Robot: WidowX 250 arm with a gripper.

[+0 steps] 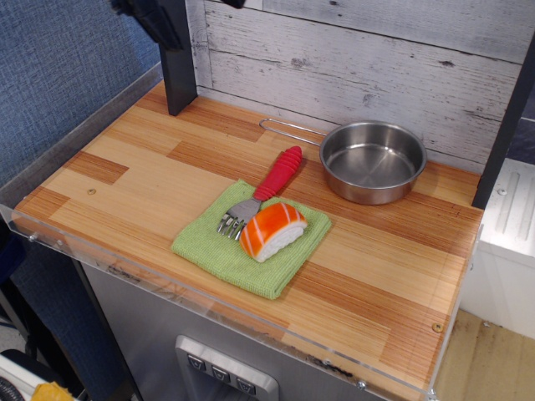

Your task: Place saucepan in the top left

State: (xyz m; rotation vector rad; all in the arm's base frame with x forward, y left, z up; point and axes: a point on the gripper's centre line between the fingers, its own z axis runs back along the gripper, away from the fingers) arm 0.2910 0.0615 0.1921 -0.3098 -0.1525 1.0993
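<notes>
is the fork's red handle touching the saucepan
No, the fork lies with its tines on the green cloth, and bare wood shows between its red handle and the saucepan.

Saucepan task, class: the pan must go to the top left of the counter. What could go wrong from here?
1. The saucepan sits at the back right near the wall, its thin wire handle hard to grip.
2. The red-handled fork lies close by and could get knocked.
3. The gripper is barely in view at the upper left, far away.
</notes>
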